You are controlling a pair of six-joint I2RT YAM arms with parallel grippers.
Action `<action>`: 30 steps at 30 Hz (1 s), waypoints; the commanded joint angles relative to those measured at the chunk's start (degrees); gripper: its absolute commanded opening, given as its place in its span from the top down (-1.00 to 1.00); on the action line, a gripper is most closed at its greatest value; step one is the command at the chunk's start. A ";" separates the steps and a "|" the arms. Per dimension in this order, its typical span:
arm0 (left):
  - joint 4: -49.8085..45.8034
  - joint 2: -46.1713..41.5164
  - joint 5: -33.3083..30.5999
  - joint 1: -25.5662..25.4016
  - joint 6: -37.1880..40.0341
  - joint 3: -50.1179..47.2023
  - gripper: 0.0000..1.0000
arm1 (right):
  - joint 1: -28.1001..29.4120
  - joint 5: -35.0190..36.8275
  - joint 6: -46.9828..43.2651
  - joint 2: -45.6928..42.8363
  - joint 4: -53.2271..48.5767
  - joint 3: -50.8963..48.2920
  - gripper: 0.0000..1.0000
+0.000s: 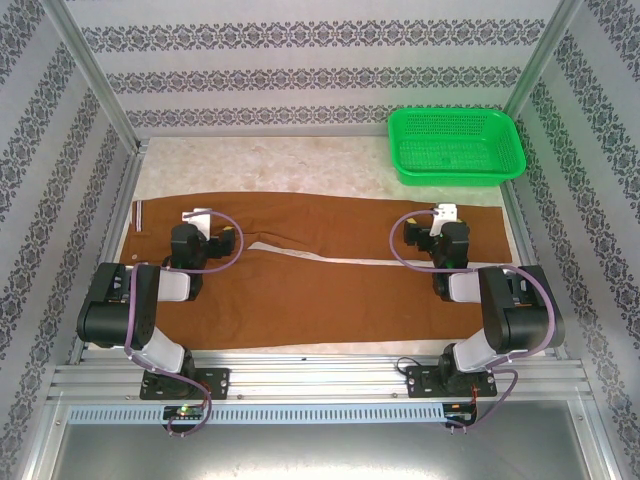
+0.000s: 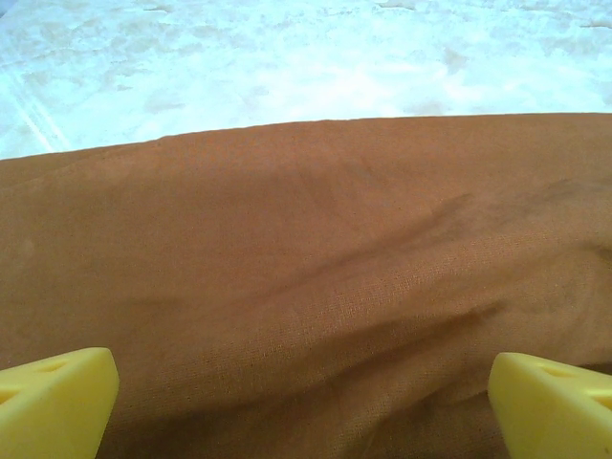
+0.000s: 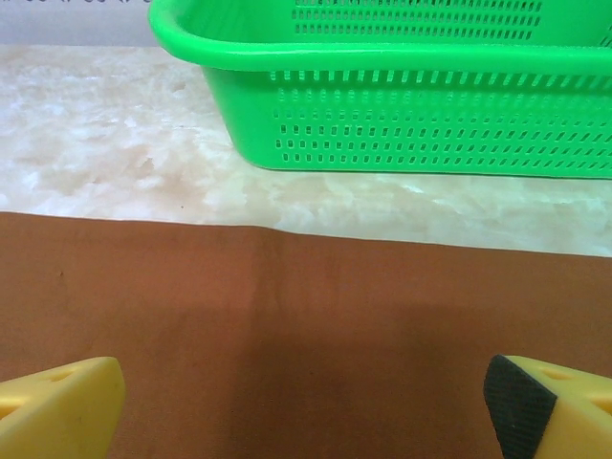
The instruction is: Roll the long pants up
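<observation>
Risks a skewed, loose roll of the long pants (image 1: 330, 290) through uneven or single-layer pinching by left gripper (image 2: 306, 400) and right gripper (image 3: 304, 406), both wide open over the cloth.

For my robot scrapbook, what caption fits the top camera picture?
Left tool and right tool, both open, over the flat long pants, green basket beyond.

The green basket (image 3: 411, 124) beyond the right fingers (image 3: 57, 406) is cropped above. The long pants (image 2: 306, 287) run offscreen beside the left fingers (image 2: 53, 397).
</observation>
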 commanded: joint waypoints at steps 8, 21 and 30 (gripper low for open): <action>-33.39 -4.19 -2.06 6.95 -14.56 23.32 -1.00 | -2.99 0.25 3.94 -8.35 -33.24 18.88 -0.96; -73.36 21.25 -0.50 16.48 -22.35 64.47 -1.00 | -18.86 -30.04 30.60 5.10 -44.56 38.91 -0.95; -74.75 25.06 3.60 27.21 -28.78 65.75 -0.98 | -17.79 -28.49 29.33 7.79 -49.08 40.94 -0.95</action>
